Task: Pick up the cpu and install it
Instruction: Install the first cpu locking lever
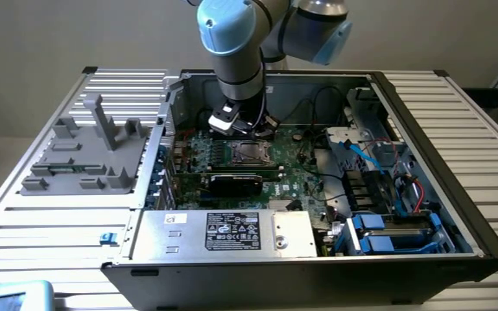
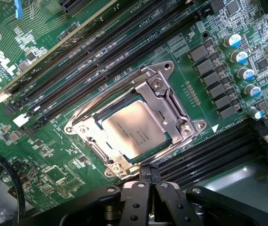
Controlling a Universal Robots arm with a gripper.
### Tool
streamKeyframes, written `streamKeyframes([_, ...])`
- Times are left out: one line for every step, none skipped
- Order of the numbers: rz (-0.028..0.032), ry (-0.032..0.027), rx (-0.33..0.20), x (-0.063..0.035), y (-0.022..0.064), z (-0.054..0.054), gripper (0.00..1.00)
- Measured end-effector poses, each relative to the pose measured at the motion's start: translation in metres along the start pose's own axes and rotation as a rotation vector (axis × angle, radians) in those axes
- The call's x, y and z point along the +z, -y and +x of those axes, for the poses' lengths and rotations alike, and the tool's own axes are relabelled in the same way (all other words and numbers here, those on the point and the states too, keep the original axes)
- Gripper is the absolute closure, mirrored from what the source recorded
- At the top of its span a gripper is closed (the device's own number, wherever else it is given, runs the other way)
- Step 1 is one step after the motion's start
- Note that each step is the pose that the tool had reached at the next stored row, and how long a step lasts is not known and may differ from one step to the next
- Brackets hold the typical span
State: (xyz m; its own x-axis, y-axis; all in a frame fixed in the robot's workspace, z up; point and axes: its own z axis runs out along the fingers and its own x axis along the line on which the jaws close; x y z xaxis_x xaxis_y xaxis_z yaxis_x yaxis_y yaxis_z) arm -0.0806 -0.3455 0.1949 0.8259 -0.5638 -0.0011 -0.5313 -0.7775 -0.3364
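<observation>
The cpu (image 2: 134,129), a flat square chip with a dull silver top, lies inside the metal socket frame (image 2: 160,92) on the green motherboard (image 2: 44,155). In the exterior view the cpu (image 1: 250,153) sits at the centre of the open computer case. My gripper (image 2: 148,170) is shut, its two black fingertips pressed together with nothing between them, just off the socket frame's edge. The exterior view shows my gripper (image 1: 238,129) hanging low over the board, right behind the socket.
A black graphics card (image 1: 236,182) lies just in front of the socket, and a silver power supply (image 1: 231,232) fills the case's front. Black memory slots (image 2: 77,70) flank the socket. Cables and blue drive bays (image 1: 379,233) crowd the exterior view's right. A grey fixture (image 1: 89,155) stands outside the case.
</observation>
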Motion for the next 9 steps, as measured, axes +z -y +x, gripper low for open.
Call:
streamKeyframes([0.0, -0.0002, 0.0, 0.0, 0.0001, 0.0001, 0.89])
streamKeyframes([-0.0002, -0.0003, 0.0, 0.0, 0.0002, 0.0002, 0.89])
streamKeyframes([-0.0003, -0.0004, 0.0, -0.0001, 0.0002, 0.0002, 0.89])
streamKeyframes([-0.0005, -0.0005, 0.0, -0.0001, 0.0002, 0.0003, 0.89])
streamKeyframes([-0.0007, -0.0007, 0.0, -0.0002, 0.0003, 0.0003, 0.89])
streamKeyframes([-0.0009, -0.0008, 0.0, -0.0002, 0.0003, 0.0003, 0.89])
streamKeyframes([-0.0012, -0.0008, 0.0, -0.0004, 0.0003, 0.0003, 0.89])
streamKeyframes([-0.001, -0.001, 0.0, -0.0006, 0.0003, 0.0, 0.89])
streamKeyframes([-0.001, -0.0009, 0.0, -0.0013, -0.0001, -0.0009, 0.89])
